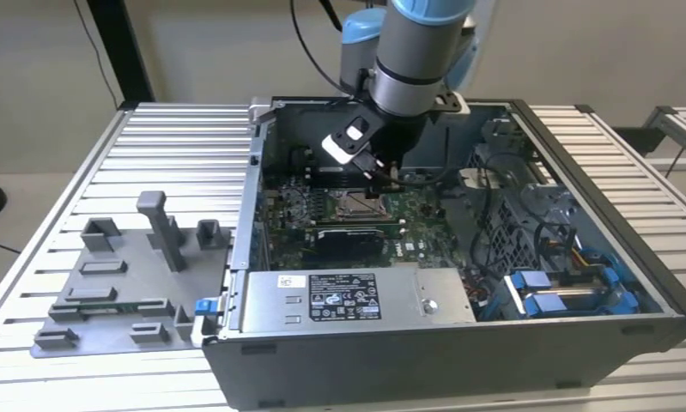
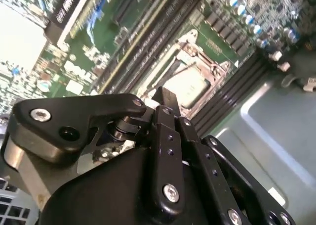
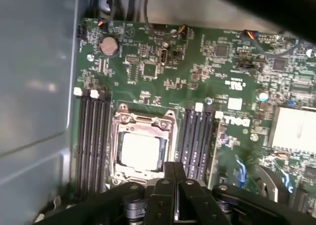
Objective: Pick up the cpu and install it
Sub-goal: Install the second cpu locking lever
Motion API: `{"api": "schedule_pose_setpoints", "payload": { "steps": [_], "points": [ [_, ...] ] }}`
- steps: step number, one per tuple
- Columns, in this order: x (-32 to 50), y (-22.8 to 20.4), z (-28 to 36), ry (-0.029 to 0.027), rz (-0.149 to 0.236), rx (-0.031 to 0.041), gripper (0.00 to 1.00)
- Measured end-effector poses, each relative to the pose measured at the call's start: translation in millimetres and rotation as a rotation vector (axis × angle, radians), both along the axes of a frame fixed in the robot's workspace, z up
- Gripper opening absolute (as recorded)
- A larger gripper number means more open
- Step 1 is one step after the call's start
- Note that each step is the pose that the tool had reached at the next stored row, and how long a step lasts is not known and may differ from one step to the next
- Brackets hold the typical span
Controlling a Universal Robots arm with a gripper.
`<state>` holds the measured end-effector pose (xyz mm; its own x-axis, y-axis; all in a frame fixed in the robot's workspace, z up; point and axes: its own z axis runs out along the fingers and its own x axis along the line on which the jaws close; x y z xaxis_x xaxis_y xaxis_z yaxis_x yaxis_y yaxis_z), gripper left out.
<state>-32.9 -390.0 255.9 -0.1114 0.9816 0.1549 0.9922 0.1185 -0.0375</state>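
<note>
The tool (image 3: 174, 178) hangs inside the open computer case (image 1: 617, 184), just above the green board (image 3: 163, 62). In both wrist views its fingers are drawn together into a narrow point with nothing between them. The cpu (image 3: 139, 151) lies flat in the metal-framed socket (image 3: 143, 120) on the board, its pale silvery top showing in both wrist views, just beside the dark memory slots (image 3: 94, 136). Placing looks done, so the work seems to be at the seating stage. From these angles it is hard to say whether the chip sits fully down or whether the socket frame is latched over it. Any further move calls for a light, straight touch, since the tool is close to the socket's edge. The grey holder (image 1: 119, 287) on the tabletop (image 1: 182, 142) stands well apart.
</note>
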Motion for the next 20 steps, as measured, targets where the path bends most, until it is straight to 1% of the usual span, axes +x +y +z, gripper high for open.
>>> {"api": "schedule_pose_setpoints", "payload": {
  "steps": [1,3,5,6,7,10,13,18,20],
  "points": [
    [-2.9,-1.3,0.0,-0.0043,0.000,0.0000,0.00],
    [-10.9,-2.1,0.0,-0.0098,0.000,0.0001,0.00],
    [-19.5,-2.1,0.0,-0.0125,0.000,0.0000,0.00],
    [-23.1,-2.1,0.0,-0.0127,0.000,0.0001,0.00],
    [-24.6,-2.0,0.0,-0.0128,0.000,0.0001,0.00],
    [-26.7,-1.6,-0.1,-0.0132,0.000,0.0002,0.00],
    [-26.7,-0.5,-0.1,-0.0136,0.000,0.0009,0.00],
    [-26.3,0.3,-0.2,-0.0159,0.000,0.0011,0.00],
    [-26.4,1.4,-0.3,-0.0165,0.000,0.0012,0.00]
  ]
}}
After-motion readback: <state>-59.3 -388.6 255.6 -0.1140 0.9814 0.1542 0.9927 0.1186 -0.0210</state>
